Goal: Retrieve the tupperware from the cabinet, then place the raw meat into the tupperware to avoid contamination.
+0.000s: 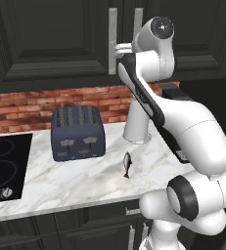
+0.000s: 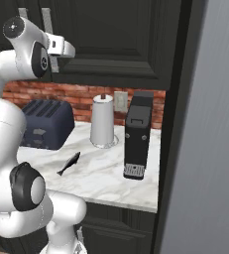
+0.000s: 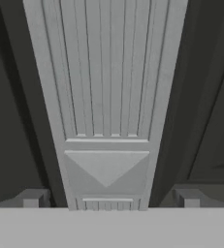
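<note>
your gripper (image 3: pixel 111 201) is up at the cabinet (image 1: pixel 51 44), jaws spread wide and grasping nothing. in the hand view the two fingertips (image 3: pixel 33 198) sit to either side of a silver bar handle (image 3: pixel 106 97) that runs up the middle, dark door panels flanking it at 9 and 3 o'clock. i can't tell if the tips touch the handle. from the left base view the hand meets the handles (image 1: pixel 113 41) at the seam between two closed doors, at about 12 o'clock in that picture; from the right base view the hand (image 2: pixel 61 47) is at about 10 o'clock, against the same handles.

the doors are shut, so you can't see the tupperware.

the fish (image 1: pixel 127 164) lies on the marble counter (image 1: pixel 60 183), apart from everything, at about 4 o'clock from the dark toaster (image 1: pixel 78 133) in the left base view. in the right base view the fish (image 2: pixel 69 163) lies at about 7 o'clock from the paper-towel roll (image 2: pixel 102 121), with a black machine (image 2: pixel 137 141) standing at 3 o'clock of the roll. a black cooktop (image 1: pixel 4 168) lies at the counter's 9 o'clock end, and a brick wall (image 1: pixel 26 107) runs behind.
</note>
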Motion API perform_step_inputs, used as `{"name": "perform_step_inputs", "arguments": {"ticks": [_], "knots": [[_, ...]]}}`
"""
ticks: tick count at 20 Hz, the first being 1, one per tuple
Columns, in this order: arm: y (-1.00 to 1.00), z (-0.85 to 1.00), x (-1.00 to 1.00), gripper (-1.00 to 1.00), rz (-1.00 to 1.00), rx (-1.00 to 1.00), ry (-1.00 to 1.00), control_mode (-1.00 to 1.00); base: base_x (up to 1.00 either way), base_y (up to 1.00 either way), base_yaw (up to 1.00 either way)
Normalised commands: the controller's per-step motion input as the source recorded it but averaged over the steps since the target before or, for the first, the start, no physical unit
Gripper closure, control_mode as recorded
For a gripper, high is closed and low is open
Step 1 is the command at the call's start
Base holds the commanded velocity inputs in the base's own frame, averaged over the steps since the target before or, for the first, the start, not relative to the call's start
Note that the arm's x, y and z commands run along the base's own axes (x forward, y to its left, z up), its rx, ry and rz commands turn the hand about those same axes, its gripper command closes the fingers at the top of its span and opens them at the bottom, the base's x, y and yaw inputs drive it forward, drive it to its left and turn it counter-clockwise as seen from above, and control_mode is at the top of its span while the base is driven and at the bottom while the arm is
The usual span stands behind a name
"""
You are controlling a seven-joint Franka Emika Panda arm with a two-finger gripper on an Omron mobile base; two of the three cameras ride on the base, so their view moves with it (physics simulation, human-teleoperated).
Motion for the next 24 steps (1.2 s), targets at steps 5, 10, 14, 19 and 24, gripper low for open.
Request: {"name": "perform_step_inputs", "arguments": {"ticks": [5, 10, 14, 19, 24], "knots": [[0.02, -0.02, 0.37, 1.00, 0.00, 0.00, 0.00, -1.00, 0.00, 0.00, 0.00], [0.08, 0.00, 0.15, 1.00, 0.00, 0.00, 0.00, -1.00, 0.00, 0.00, 0.00], [0.00, -0.02, -0.16, 1.00, -0.04, 0.00, 0.02, -1.00, 0.00, 0.00, 0.00], [-0.01, 0.00, -0.44, 1.00, -0.05, 0.03, 0.02, -1.00, 0.00, 0.00, 0.00], [-0.17, 0.00, -0.73, 1.00, 0.00, 0.09, 0.00, -1.00, 0.00, 0.00, 0.00]]}}
